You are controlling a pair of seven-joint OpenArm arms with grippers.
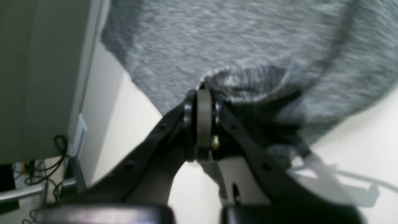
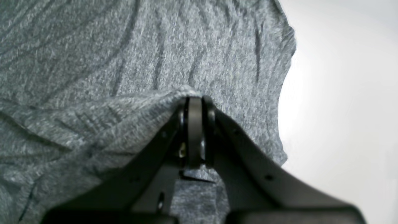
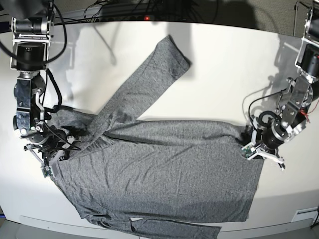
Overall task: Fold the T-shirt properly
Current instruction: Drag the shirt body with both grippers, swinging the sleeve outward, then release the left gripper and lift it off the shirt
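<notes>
Folding has only begun
Both the left gripper and right gripper clamp edges of the T-shirt; it lies mostly unfolded on the table.

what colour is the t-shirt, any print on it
Mottled heather grey T-shirt, no print; clearest in the base view.

A white table fills the view, with black cables bunched behind its far edge.

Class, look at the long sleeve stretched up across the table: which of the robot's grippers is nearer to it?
Right. The right gripper pinches the T-shirt beside the sleeve's base; the left gripper grips the opposite edge.
</notes>
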